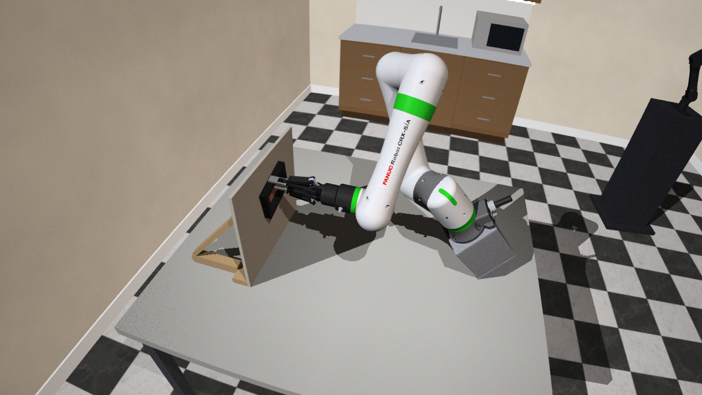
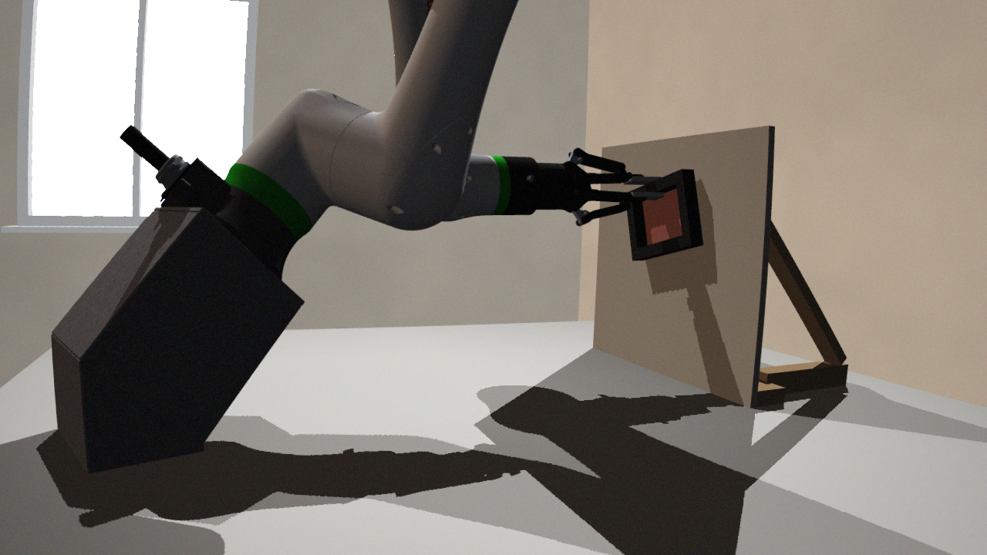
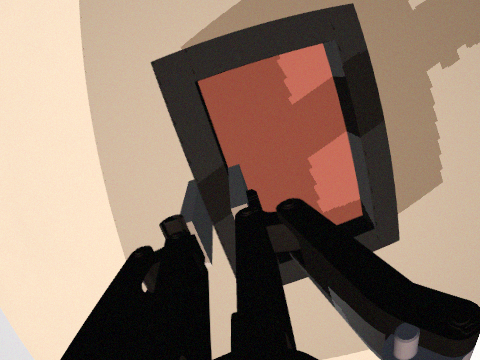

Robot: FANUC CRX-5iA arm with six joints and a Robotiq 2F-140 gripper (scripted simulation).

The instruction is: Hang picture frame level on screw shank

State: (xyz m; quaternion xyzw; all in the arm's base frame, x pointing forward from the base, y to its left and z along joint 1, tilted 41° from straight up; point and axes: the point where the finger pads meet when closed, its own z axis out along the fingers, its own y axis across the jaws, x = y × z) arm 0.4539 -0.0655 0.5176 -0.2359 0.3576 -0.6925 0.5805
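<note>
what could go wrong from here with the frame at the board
1. The gripper is shut on the picture frame, which sits tilted against the board in the exterior view. Released like this, it would probably hang crooked or drop.
2. The screw is hidden behind the frame in every view, so the frame may catch on the head rather than the shank.
3. The board stands only on a slanted wooden brace; pushing harder could shift it.
</note>
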